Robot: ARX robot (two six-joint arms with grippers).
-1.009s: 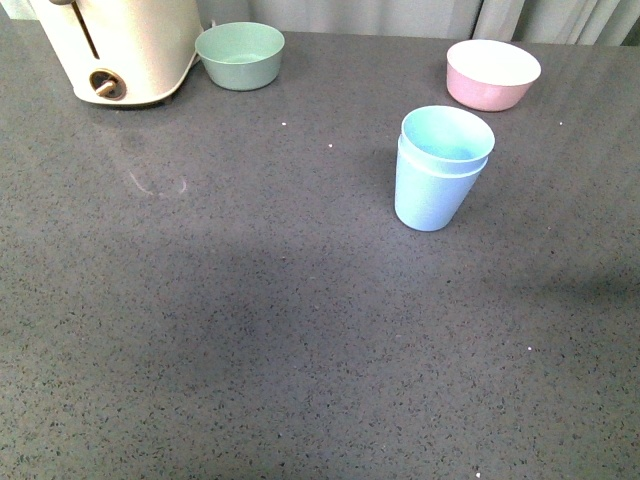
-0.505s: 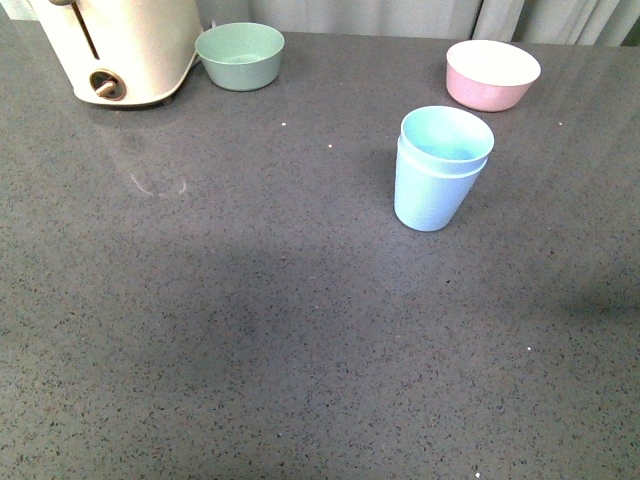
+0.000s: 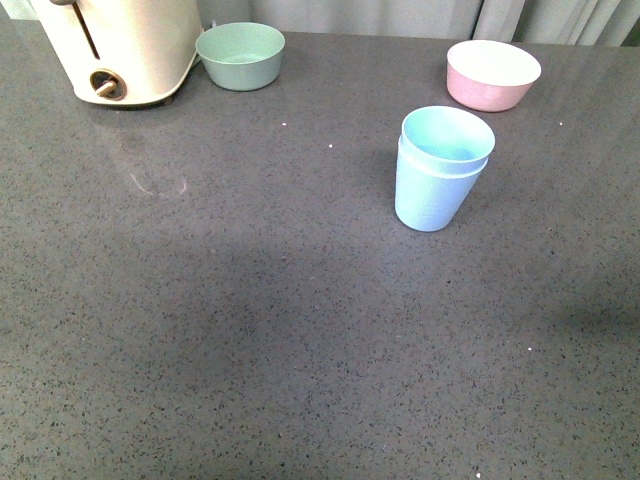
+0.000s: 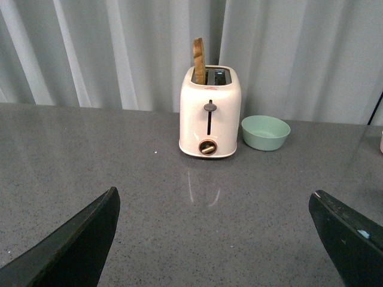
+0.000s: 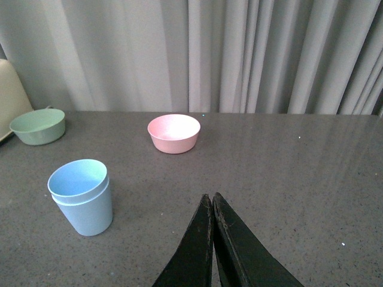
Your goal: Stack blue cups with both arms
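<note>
The two blue cups (image 3: 440, 168) stand upright on the grey countertop, one nested inside the other, right of centre in the front view. They also show in the right wrist view (image 5: 82, 195). Neither arm shows in the front view. My left gripper (image 4: 215, 206) is open and empty, its two black fingers wide apart above bare countertop, facing the toaster. My right gripper (image 5: 210, 200) is shut with nothing between its fingers, well apart from the cups.
A cream toaster (image 3: 120, 48) with a slice of toast (image 4: 198, 60) stands at the back left. A low green bowl (image 3: 240, 55) sits beside it. A pink bowl (image 3: 492, 73) sits behind the cups. Grey curtains (image 5: 239, 54) hang behind the counter.
</note>
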